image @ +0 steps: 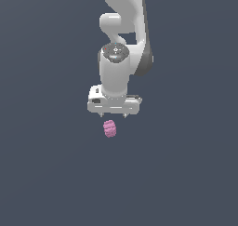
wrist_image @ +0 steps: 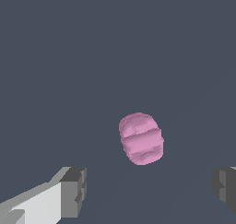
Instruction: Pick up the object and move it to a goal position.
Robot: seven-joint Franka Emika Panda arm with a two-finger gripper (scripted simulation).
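Broadly, a flat, uniform dark grey surface (image: 42,174) is seen to fill both views, and no edge or corner of a tabletop is caught in either picture, so the object's place cannot be tied to any of them; only open, bare ground is shown on every side, and ample room for a lift and a carry in any direction is judged to be available. No goal marker is visible. The white arm (image: 123,39) is seen reaching down from the top of the exterior view, with the gripper (image: 114,115) held pointing downward and its two dark-padded fingers (wrist_image: 73,191) spread wide, nothing being held between them. The object (image: 109,128), a small pink barrel with bumpy ridges, is found just below the gripper in the exterior view; whether the gripper is directly over it cannot be told. In the wrist view the object (wrist_image: 141,138) is shown ahead of the gap between the fingers, clear of both and untouched. It is much narrower than the spread of the jaws, so clearance for closing is judged generous. From its size it is expected to be light, and it looks rigid, though neither can be confirmed. The ridges are thought likely to give the pads some purchase, whereas the rounded ends might let it roll or squirt out; a hold across the middle of the barrel, pads on opposite ridged sides, is judged safest.
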